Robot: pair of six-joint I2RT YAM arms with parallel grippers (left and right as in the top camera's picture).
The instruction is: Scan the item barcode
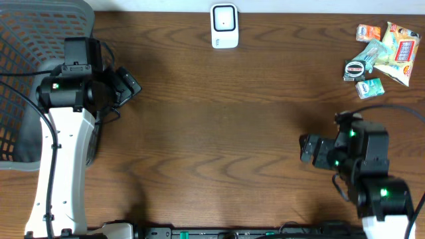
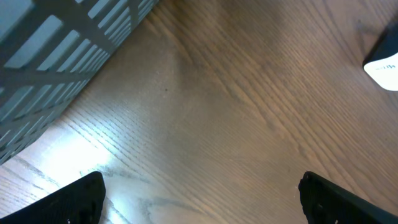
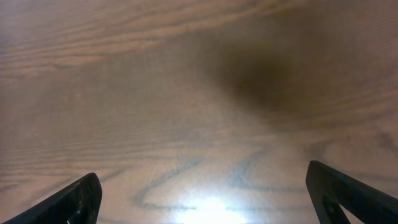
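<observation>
Right end effector: fingers spread wide, nothing between them, over bare worktop.
Left end effector: fingers spread wide, empty; grey basket just to its left.
Item pile: packets on worktop, well beyond right end effector, to its right.
White scanner: far edge, beyond and between both end effectors.
</observation>
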